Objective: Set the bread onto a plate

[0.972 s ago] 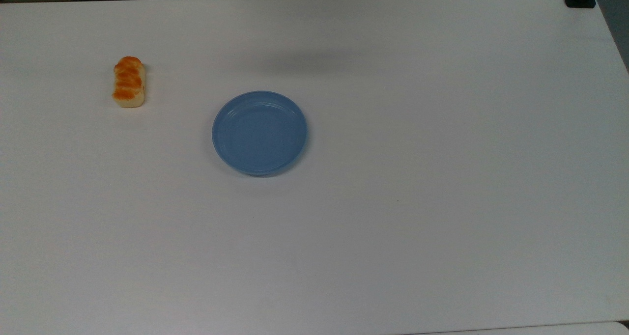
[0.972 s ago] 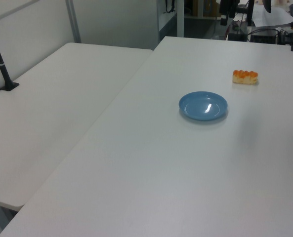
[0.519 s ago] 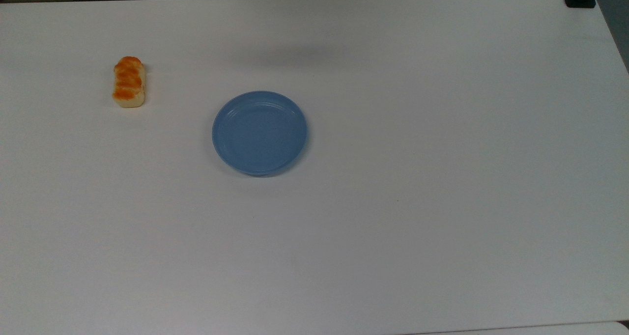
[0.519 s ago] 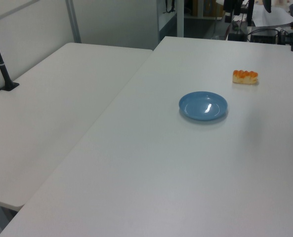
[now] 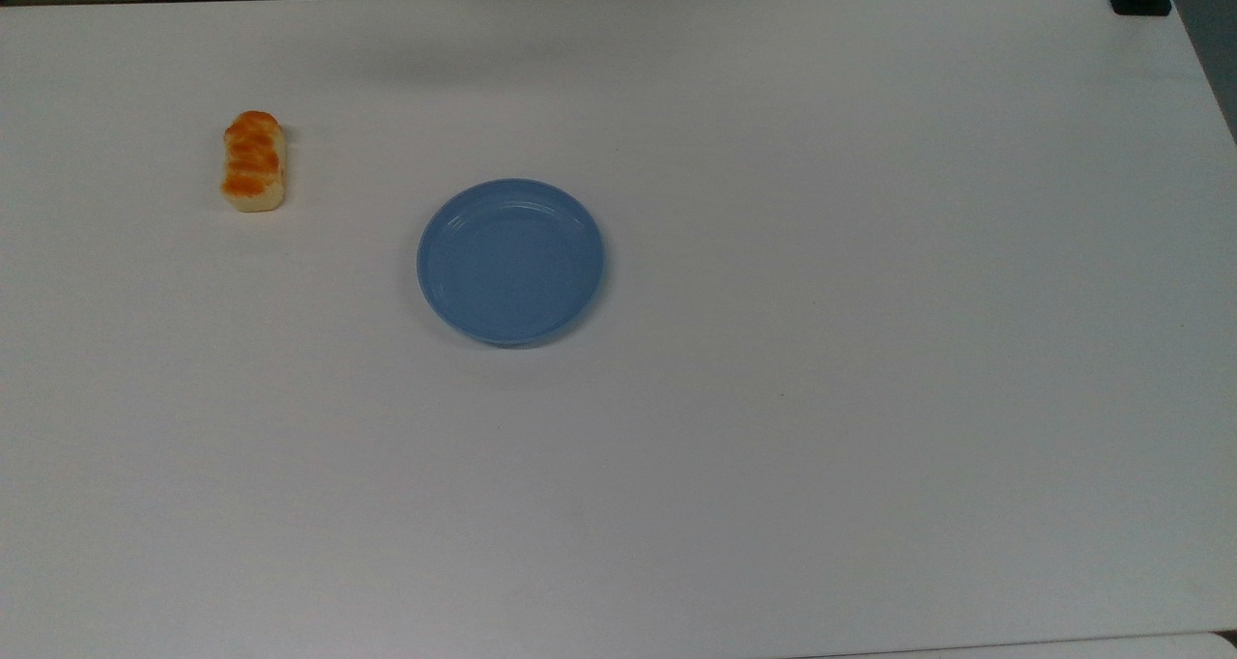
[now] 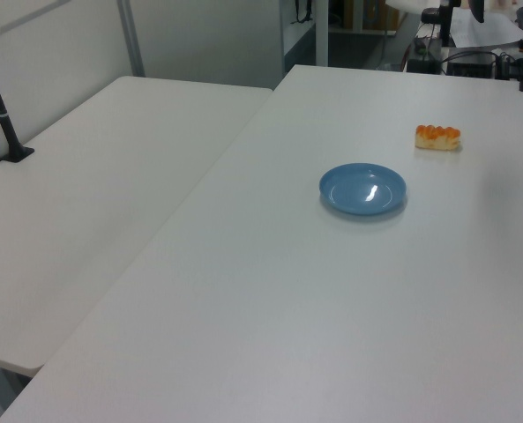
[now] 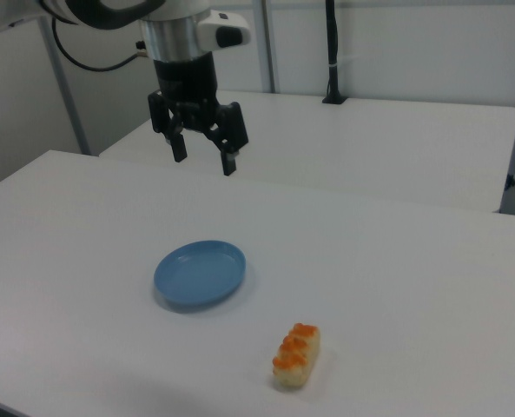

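The bread (image 5: 253, 161), a small cream bun with orange-brown stripes, lies on the white table at the top view's left; it also shows as the bun (image 6: 437, 137) and the bun (image 7: 296, 356). The light-blue plate (image 5: 510, 260) sits empty near the table's middle, to the right of the bread in the top view, seen too as the plate (image 6: 362, 189) and the plate (image 7: 200, 273). In the right view my gripper (image 7: 204, 156) hangs open high above the table, behind the plate and far from the bread, with nothing between its fingers.
The white table (image 5: 821, 350) carries just the plate and the bread. A second white table (image 6: 93, 194) adjoins it on the left view's left, with a black post (image 6: 1, 115) clamped to it. Dark equipment and cables (image 6: 473, 53) sit beyond the far end.
The arm's faint shadow on the table has drifted toward the top view's upper left and toward the left view's right. Bread and plate have not moved.
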Tool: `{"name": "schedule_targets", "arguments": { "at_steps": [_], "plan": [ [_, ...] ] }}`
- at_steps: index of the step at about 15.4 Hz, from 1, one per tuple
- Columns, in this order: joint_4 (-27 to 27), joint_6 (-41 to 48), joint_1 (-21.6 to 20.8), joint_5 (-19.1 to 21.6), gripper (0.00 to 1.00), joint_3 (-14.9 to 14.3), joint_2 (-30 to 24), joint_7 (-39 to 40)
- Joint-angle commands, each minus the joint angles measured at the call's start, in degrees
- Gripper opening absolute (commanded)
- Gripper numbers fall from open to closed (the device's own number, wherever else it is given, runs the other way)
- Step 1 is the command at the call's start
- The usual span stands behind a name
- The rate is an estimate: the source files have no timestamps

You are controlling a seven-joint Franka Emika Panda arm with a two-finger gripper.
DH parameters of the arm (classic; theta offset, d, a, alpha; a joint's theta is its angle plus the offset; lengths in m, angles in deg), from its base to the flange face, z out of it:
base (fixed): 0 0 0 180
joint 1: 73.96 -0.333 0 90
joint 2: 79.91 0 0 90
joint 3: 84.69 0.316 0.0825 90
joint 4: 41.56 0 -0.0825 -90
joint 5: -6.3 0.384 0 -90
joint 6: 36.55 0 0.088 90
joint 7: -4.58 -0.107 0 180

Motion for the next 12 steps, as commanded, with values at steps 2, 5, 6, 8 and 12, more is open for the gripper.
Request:
{"name": "schedule_targets", "arguments": {
  "at_steps": [2,5,6,8,12],
  "plan": [
    [-2.7,-3.6,5.2,-0.4,1.00,0.3,-0.5,9.2],
    [-7.4,-8.8,8.6,-0.4,1.00,0.3,-0.4,14.3],
    [-9.6,-10.6,9.9,-0.4,1.00,0.3,-0.4,16.2],
    [-14.6,-15.3,11.7,-0.4,1.00,0.3,-0.2,19.9],
    [-24.9,-29.6,12.2,-0.6,1.00,0.3,2.5,21.4]
  ]
}}
